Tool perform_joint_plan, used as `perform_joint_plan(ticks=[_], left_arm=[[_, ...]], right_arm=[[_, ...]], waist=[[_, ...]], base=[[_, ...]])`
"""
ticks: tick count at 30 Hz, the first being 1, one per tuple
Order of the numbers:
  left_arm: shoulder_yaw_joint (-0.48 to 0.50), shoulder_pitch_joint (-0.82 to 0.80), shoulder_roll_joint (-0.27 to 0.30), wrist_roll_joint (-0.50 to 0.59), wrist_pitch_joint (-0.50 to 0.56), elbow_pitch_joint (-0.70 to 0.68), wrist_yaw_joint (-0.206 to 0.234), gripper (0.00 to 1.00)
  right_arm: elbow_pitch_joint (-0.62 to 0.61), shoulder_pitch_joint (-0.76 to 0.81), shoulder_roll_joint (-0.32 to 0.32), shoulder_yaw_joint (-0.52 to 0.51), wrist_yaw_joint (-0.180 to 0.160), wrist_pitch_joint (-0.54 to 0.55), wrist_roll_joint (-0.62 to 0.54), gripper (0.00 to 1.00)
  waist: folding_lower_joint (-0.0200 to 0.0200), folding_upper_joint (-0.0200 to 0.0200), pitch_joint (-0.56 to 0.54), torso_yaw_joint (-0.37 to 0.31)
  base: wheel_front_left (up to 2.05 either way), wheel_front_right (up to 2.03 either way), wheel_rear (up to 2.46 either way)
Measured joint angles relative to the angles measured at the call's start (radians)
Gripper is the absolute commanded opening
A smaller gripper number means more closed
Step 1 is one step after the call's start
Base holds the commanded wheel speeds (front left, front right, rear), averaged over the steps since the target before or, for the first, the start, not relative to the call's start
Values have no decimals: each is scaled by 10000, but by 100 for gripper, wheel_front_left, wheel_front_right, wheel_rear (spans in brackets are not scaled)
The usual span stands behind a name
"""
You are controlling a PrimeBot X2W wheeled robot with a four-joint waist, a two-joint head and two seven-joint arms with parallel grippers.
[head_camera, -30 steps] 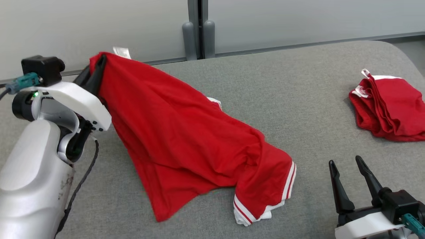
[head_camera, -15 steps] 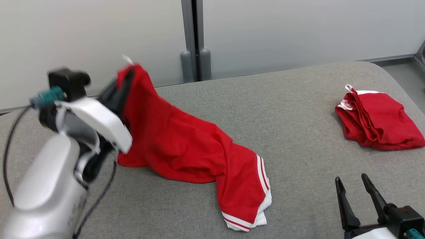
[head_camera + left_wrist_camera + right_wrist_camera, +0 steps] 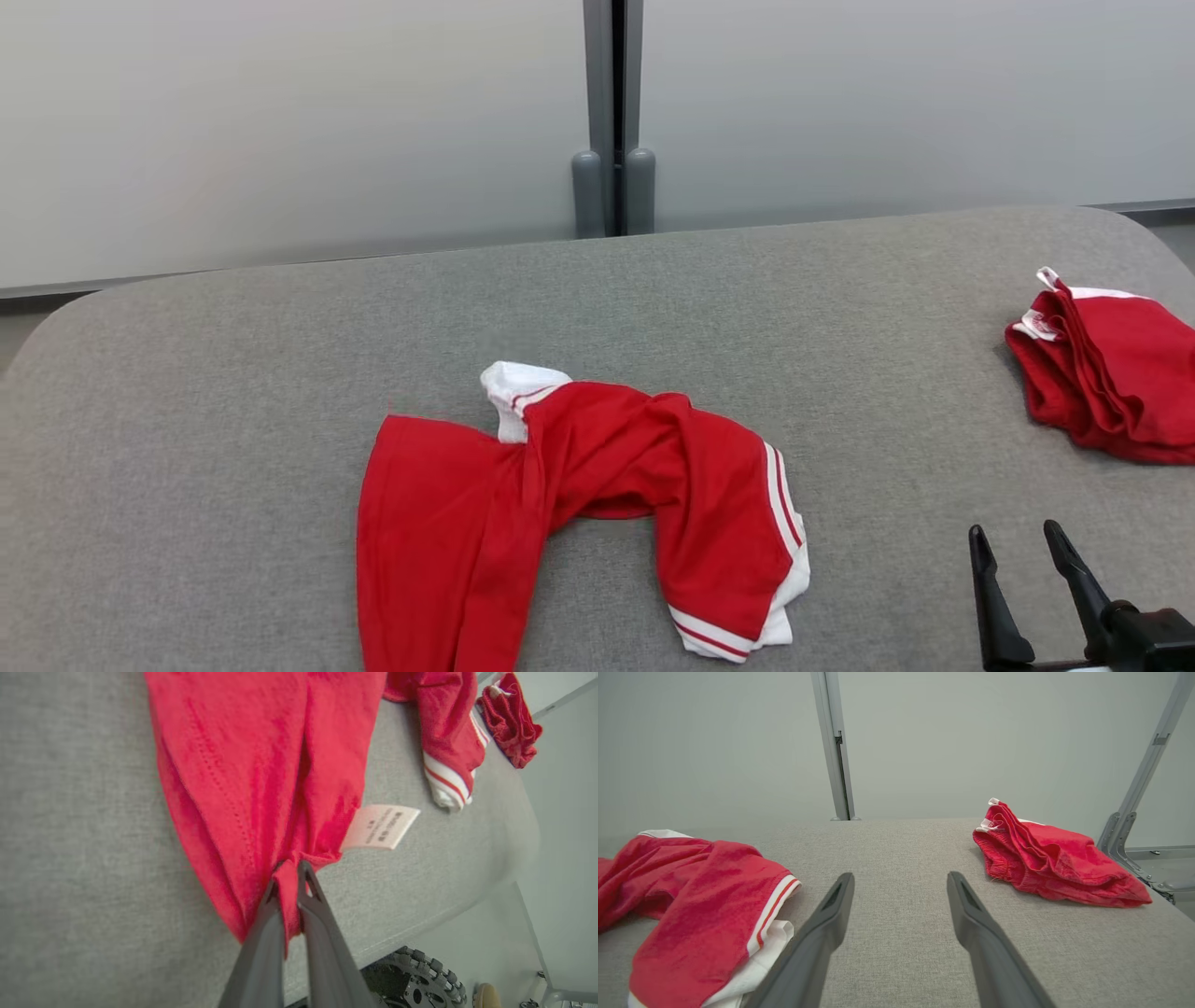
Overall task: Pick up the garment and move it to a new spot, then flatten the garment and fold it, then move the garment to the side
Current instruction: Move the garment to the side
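In the head view the red garment [image 3: 579, 504] is lying rumpled on the grey table [image 3: 233, 373], the right pincer [image 3: 1013, 530] standing open nearby; in the left wrist view the left pincer [image 3: 287, 877] is clenching its hem beside a white label [image 3: 380, 827]; in the right wrist view a second red bundle [image 3: 1055, 863] is sitting well apart.

Head camera looked down on garment [image 3: 579, 504] from in front. Left wrist camera sat close over its edge; right wrist camera low beside it. All shared garment.
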Motion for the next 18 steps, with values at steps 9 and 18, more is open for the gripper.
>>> perform_joint_plan(ticks=[9,18], left_arm=[[353,546,-694,17,-1791,2180,-79,79],[1011,1244,-558,-1018,-2527,1580,-560,100]], right_arm=[[73,67,0,33,0,0,-123,100],[71,95,2,54,0,0,-178,100]], waist=[[0,0,-1,607],[0,0,-27,478]], base=[[0,0,0],[0,0,0]])
